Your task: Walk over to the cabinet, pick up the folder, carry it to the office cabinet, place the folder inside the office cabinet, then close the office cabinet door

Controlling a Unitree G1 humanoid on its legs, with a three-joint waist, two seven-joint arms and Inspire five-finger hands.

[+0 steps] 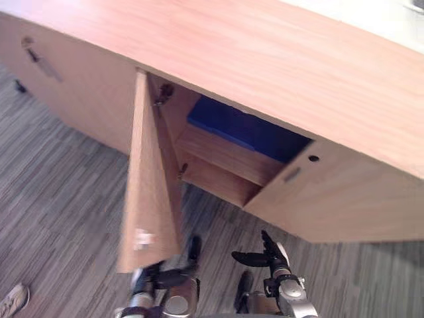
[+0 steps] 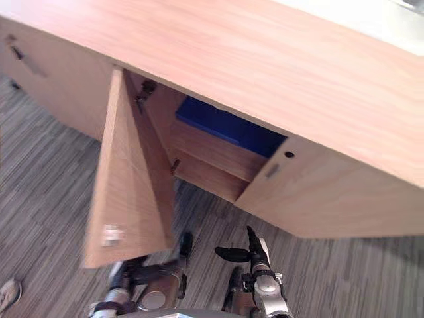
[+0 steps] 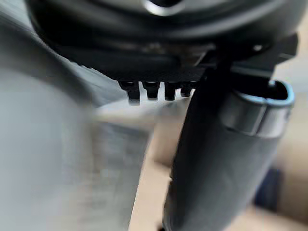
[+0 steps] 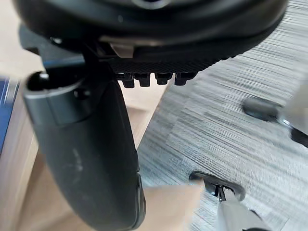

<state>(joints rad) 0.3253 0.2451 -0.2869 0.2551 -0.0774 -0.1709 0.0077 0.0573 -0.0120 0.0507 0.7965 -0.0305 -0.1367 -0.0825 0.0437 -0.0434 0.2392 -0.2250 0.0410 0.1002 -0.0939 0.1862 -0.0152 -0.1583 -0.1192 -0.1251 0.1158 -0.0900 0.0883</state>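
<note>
Lying on the shelf (image 1: 225,156) inside the office cabinet (image 1: 278,59): blue folder (image 1: 245,129), placed. Door (image 1: 149,192) hung open, unclosed. Left hand (image 1: 165,277) was near the door's lower edge, right hand (image 1: 270,255) beside it; both slack, empty.

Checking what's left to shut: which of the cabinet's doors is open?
The middle door, swung out towards the robot, baring the shelf where the blue folder lies. The left door and the right door sit flush and shut.
</note>
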